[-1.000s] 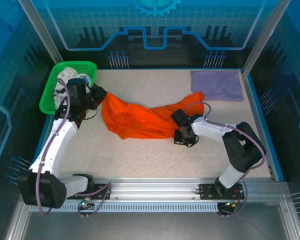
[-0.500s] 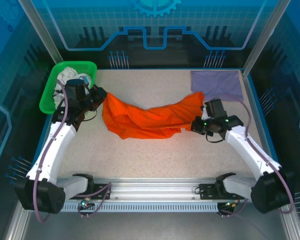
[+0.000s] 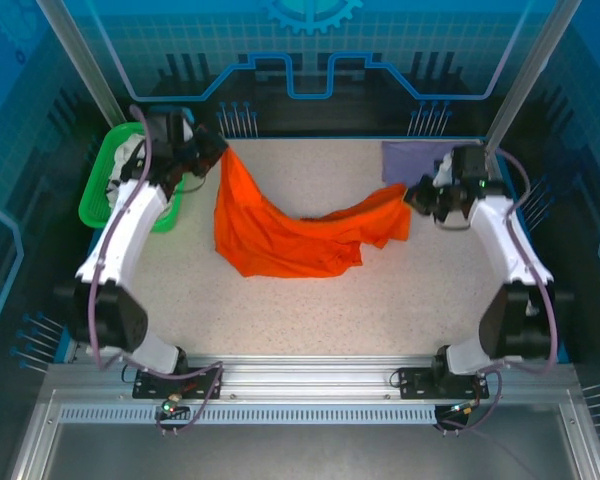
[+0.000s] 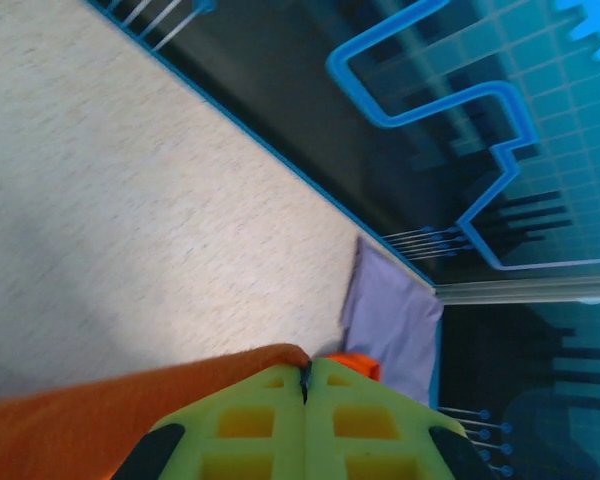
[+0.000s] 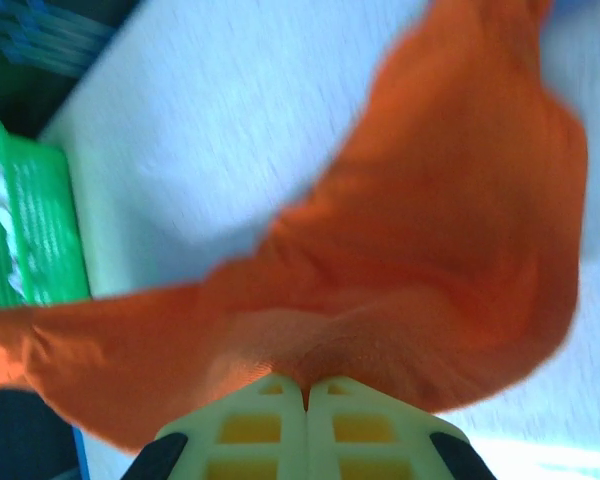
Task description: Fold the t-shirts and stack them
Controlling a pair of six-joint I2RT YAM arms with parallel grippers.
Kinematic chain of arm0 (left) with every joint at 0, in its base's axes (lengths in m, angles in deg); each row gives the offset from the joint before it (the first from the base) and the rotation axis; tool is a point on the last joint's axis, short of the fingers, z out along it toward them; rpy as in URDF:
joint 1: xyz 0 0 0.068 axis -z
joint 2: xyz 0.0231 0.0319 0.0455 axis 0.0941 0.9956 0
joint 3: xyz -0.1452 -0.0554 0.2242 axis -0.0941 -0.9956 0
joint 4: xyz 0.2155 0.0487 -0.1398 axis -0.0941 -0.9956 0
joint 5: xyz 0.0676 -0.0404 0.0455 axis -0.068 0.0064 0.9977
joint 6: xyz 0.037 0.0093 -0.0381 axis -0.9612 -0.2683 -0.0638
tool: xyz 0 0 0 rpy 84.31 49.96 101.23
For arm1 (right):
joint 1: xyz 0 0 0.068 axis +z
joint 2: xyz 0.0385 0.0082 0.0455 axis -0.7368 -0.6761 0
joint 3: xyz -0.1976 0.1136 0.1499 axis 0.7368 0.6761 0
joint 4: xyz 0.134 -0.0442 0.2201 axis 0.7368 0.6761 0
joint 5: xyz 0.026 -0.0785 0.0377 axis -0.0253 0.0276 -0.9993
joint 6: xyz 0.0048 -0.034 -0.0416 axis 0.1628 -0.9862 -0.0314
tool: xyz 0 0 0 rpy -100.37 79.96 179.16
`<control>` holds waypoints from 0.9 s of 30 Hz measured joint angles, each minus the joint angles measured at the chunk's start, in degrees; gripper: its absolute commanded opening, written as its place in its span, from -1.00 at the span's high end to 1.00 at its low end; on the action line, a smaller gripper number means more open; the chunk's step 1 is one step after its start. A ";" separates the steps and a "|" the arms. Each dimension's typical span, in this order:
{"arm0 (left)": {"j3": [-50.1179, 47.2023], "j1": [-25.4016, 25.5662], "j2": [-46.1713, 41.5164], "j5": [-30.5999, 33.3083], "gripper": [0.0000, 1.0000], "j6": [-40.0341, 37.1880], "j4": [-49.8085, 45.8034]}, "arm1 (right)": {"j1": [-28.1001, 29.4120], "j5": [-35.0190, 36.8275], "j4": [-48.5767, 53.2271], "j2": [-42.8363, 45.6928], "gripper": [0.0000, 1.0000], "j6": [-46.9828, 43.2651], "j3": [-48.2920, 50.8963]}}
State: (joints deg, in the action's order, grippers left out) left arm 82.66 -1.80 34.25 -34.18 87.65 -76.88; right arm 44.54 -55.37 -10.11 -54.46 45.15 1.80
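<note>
Both ends of the orange t-shirt (image 3: 280,240), pinched in the left gripper (image 3: 218,152) and right gripper (image 3: 412,196), have risen backward.

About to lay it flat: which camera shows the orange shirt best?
Top external: the whole orange shirt spans from left pincer to right pincer. Left wrist catches an edge strip; right wrist, a blurred close-up.

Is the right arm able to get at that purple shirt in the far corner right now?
Probably not yet. The right claw hangs just beside the purple shirt, so it looks within range, but it is shut on the orange shirt and would have to let go first.
</note>
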 measured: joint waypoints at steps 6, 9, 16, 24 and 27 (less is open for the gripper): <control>40.79 -1.07 25.18 -7.06 1.00 -0.33 -4.02 | -1.53 -1.42 2.38 -22.64 1.00 2.34 -38.66; 58.95 -2.10 33.40 -9.64 1.00 -0.26 -3.50 | -1.53 -1.66 5.88 -29.07 1.00 2.45 -56.87; 39.41 -2.93 12.44 -15.19 1.00 -0.46 4.22 | -1.53 -3.34 8.50 -12.92 1.00 -1.60 -55.49; -12.74 0.81 -32.41 -19.28 0.91 -4.61 8.70 | -1.75 -6.08 2.93 30.58 1.00 -6.56 -0.17; -29.99 0.70 -46.73 -16.96 0.32 -6.12 2.47 | -1.81 -6.84 4.28 38.93 0.71 -7.10 17.99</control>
State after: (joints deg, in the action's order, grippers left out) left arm 52.67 -1.10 -12.48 -51.14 81.53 -74.41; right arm 42.72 -62.21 -5.83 -15.53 38.04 19.78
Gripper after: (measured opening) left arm 0.178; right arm 0.053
